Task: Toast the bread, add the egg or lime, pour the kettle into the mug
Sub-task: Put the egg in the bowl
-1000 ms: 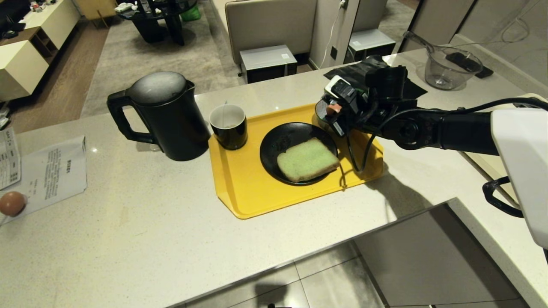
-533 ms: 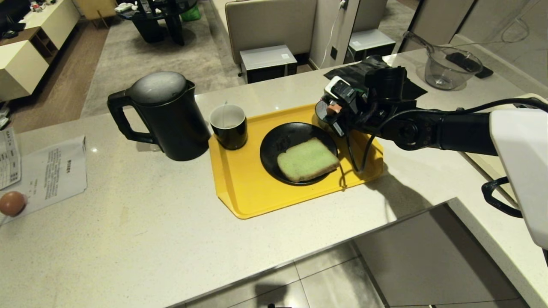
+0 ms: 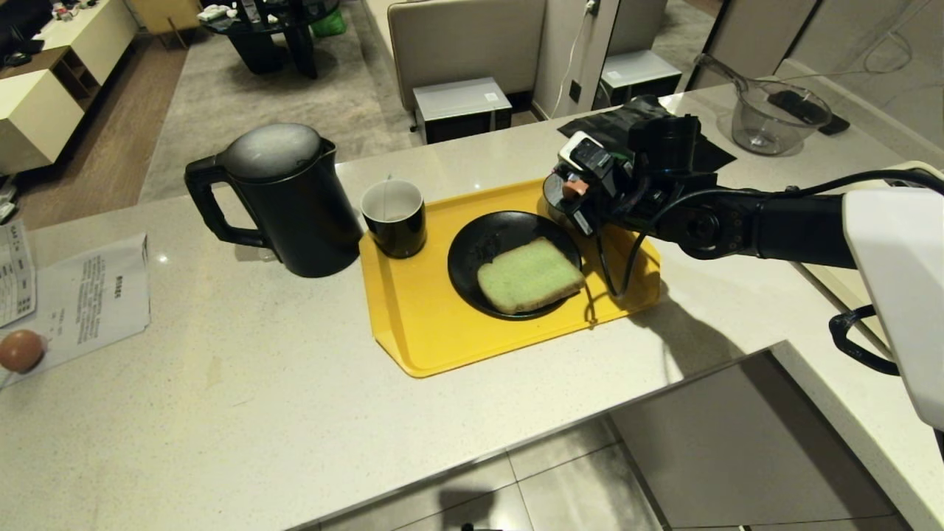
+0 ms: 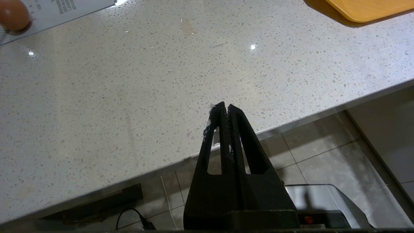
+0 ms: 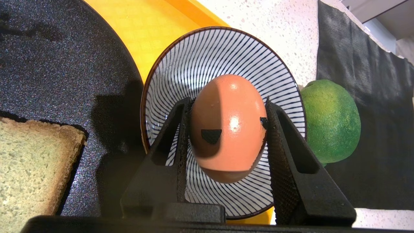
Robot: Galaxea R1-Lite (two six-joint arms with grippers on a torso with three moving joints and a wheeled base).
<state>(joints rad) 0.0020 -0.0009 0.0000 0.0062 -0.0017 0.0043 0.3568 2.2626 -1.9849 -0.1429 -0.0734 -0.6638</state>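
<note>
Over the striped bowl [image 5: 223, 119] at the far right corner of the yellow tray [image 3: 420, 332], the egg [image 5: 228, 127] was clamped between the two fingers of the right gripper [image 5: 226, 129], one pad on each flank, with a dark speck showing on its shell. It hung above the bowl's inside and was not yet resting in it, as far as the wrist view showed. The lime [image 5: 330, 121] lay just beside the bowl on the black cloth [image 5: 372, 97], off the tray. Nearer the tray's middle, the bread [image 3: 529, 275] lay flat on the black plate [image 3: 479, 243], its pale green face up, toward the plate's near right rim. The mug [image 3: 394, 217] stood at the tray's far left corner, and whether anything was in it could not be told. The kettle [image 3: 276, 199] stood on the counter [image 3: 295, 413] just beyond the tray's left edge, close to the mug, handle turned away from it. A second, plain egg [image 3: 21, 350] sat on a paper sheet [image 3: 88, 299] near the counter's far left edge. The left gripper [image 4: 223, 108] hung by the counter's near edge with its fingers pressed together, holding nothing.

By my reading the bread step was finished and the egg step was in hand, needing only a release into the bowl. The pouring looked untouched, with the kettle upright and nobody holding it
</note>
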